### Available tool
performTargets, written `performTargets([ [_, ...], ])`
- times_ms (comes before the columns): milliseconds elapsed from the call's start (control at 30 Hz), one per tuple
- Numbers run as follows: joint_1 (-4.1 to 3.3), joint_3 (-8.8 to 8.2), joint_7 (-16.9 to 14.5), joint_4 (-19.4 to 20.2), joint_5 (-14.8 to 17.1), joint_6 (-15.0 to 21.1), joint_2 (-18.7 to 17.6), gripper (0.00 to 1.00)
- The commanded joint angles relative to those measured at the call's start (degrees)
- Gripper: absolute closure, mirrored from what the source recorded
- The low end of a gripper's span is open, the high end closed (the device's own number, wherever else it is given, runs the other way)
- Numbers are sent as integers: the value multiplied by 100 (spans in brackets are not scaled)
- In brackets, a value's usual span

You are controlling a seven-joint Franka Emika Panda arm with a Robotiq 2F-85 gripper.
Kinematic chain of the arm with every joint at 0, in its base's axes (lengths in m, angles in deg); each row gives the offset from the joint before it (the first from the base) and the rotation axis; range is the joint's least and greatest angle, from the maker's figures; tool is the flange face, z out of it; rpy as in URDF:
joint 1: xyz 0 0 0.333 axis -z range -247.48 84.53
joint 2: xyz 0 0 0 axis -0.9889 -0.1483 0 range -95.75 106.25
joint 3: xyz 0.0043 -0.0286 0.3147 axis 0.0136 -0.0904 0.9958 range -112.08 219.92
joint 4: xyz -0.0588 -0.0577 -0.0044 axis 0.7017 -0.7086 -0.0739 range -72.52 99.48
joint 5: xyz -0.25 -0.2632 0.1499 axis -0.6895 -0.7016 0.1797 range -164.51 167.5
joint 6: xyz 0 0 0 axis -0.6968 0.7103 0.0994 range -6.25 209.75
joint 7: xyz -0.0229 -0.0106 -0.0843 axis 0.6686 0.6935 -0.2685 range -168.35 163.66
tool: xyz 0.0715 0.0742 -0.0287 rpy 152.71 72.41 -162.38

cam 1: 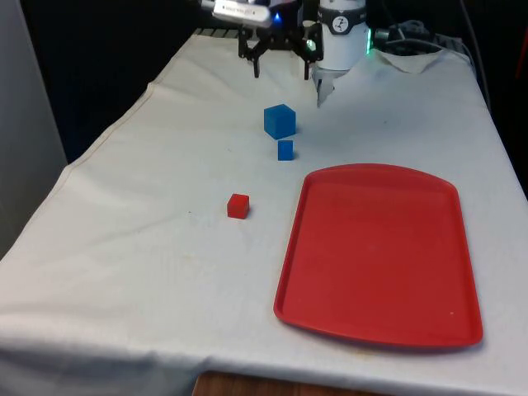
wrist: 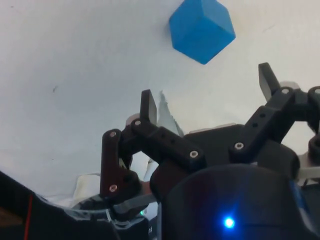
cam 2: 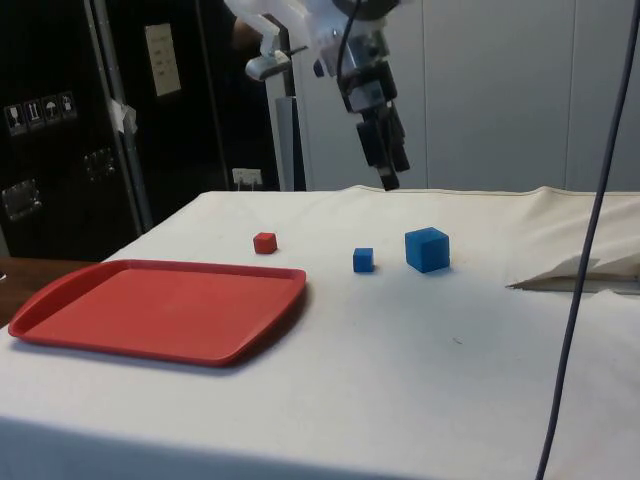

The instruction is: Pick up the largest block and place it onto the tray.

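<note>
Taking the front view from its left to its right: a small red cube sits alone on the white cloth-covered table. Next comes the large blue cube, with a small blue cube just beside it on the near side — close, but apart. Then the flat red plastic tray fills the front view's right, bare.

The black two-finger gripper hangs high above the large blue cube, slightly to its tray side, with clear air between them. Its fingers are spread wide and hold nothing; the wrist view shows the two fingertips well apart with bare cloth between.

The relation that matters: the large blue cube is not squarely under the gripper. It lies below the fingers, slightly towards the robot's base, away from the tray. So the coming move is probably mainly a descent, slightly back towards the base. In the wrist view the cube stands corner-on to the fingers — a wrist turn may be needed to meet flat faces.
</note>
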Motion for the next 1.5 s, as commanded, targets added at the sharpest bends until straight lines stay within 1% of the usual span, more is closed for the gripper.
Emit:
performTargets([
  [0,6,-6,-74,92,34,138,-17,0],
  [233,-6,11,-166,367,63,476,-172,0],
  [267,-6,0,-138,332,23,413,-172,0],
  [300,-6,11,-172,395,63,516,-189,0],
  [433,0,17,-229,539,74,699,-281,0],
  [500,-6,6,-201,544,23,688,-304,0],
  [533,0,23,-252,567,80,756,-327,0],
  [667,6,34,-321,590,143,877,-464,0],
  [700,-6,11,-258,567,46,802,-441,0],
  [767,6,57,-395,596,241,940,-579,0],
  [1000,11,115,-579,590,493,1123,-882,0],
  [1033,-6,80,-533,567,430,1066,-877,0],
  [1067,11,120,-607,590,527,1146,-922,0],
  [1100,11,138,-647,590,590,1192,-997,0],
  [1233,17,160,-722,584,682,1261,-1140,0],
  [1300,11,166,-762,596,716,1301,-1209,0],
  [1333,-6,143,-728,567,676,1249,-1232,0],
  [1367,11,166,-773,596,722,1312,-1238,0],
  [1467,11,172,-791,596,728,1324,-1283,0],
])
